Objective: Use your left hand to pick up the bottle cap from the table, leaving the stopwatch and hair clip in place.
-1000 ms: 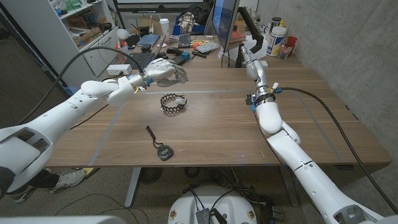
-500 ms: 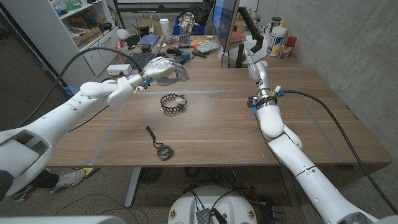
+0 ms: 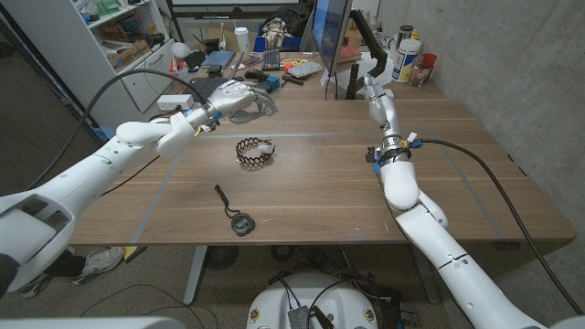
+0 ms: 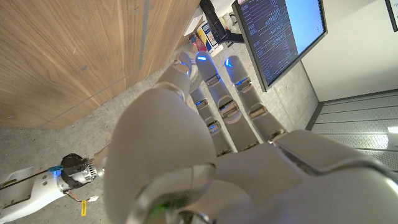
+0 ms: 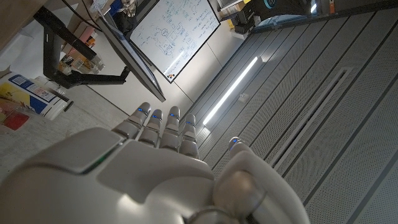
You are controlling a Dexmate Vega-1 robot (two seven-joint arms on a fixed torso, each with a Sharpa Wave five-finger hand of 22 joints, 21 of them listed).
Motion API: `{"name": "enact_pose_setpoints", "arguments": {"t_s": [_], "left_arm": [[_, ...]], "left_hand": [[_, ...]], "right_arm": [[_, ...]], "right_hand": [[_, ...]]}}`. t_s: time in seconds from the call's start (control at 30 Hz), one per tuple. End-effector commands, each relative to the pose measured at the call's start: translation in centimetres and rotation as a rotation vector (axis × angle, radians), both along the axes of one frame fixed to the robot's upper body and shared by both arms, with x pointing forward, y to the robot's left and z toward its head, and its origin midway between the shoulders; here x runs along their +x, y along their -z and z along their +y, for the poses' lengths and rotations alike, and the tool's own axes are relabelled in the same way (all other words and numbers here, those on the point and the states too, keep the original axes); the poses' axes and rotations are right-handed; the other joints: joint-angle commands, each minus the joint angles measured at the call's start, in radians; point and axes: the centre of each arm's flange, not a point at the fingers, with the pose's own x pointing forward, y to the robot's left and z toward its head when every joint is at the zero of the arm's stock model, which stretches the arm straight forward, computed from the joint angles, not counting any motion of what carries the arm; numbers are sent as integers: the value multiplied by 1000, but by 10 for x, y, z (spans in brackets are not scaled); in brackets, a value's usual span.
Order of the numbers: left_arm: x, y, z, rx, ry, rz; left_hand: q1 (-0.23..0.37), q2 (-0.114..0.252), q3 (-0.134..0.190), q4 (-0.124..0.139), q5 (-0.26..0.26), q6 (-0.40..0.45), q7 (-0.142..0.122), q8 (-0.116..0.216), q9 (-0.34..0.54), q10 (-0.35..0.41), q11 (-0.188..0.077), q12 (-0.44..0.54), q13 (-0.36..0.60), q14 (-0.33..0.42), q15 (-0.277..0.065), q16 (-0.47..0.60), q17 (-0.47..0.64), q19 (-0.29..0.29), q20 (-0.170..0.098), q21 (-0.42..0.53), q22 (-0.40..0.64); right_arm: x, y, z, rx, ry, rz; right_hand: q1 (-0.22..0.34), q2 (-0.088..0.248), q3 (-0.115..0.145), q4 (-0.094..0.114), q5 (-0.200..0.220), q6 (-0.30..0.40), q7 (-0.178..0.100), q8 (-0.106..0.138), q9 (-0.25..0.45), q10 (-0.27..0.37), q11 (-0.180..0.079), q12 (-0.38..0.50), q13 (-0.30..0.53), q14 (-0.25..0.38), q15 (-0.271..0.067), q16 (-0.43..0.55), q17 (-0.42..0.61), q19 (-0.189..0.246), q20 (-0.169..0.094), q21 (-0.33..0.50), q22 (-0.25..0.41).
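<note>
A black wavy hair clip [image 3: 252, 152] lies on the wooden table [image 3: 311, 183] left of centre. A small white bottle cap [image 3: 266, 144] sits against the clip's right end. The black stopwatch [image 3: 240, 222] with its cord [image 3: 222, 195] lies nearer the front edge. My left hand [image 3: 239, 99] hovers above the table beyond the clip, apart from it; its fingers [image 4: 214, 93] reach out side by side and hold nothing. My right hand [image 3: 373, 90] is raised at the far right, fingers [image 5: 163, 127] extended, also holding nothing.
Behind the table's far edge stand a monitor [image 3: 329, 32], a keyboard [image 3: 208, 87] and desk clutter [image 3: 274, 64]. Bottles [image 3: 407, 59] stand at the back right by the concrete wall. A black cable [image 3: 494, 183] runs from my right forearm across the table.
My left hand has drifted slightly up and away from the clip. My right forearm has shifted a little to the right. The clip, cap and stopwatch have not moved.
</note>
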Motion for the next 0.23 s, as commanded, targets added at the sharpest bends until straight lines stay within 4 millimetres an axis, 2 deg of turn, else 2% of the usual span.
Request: {"name": "enact_pose_setpoints", "arguments": {"t_s": [0.03,0.23], "left_arm": [[-1,-2,7,-38,11,-7],[-3,-4,15,-58,1,-23]], "left_hand": [[9,43,9,13,7,52,42,6,5,152,-33,10,54,11,-71,7,6,9,-99,8,0],[8,44,9,13,7,51,43,4,5,152,-33,9,55,13,-71,6,6,9,-99,9,0]], "right_arm": [[-7,5,2,16,12,-1],[-1,-3,8,2,-7,-7]], "right_hand": [[-6,2,-1,0,6,4,-5,-4,2,10,3,-4,4,3,4,1,3,-3,1,-1,5],[-6,2,-1,0,6,5,-5,-4,2,10,2,-4,4,4,3,1,3,-3,2,-1,5]]}}
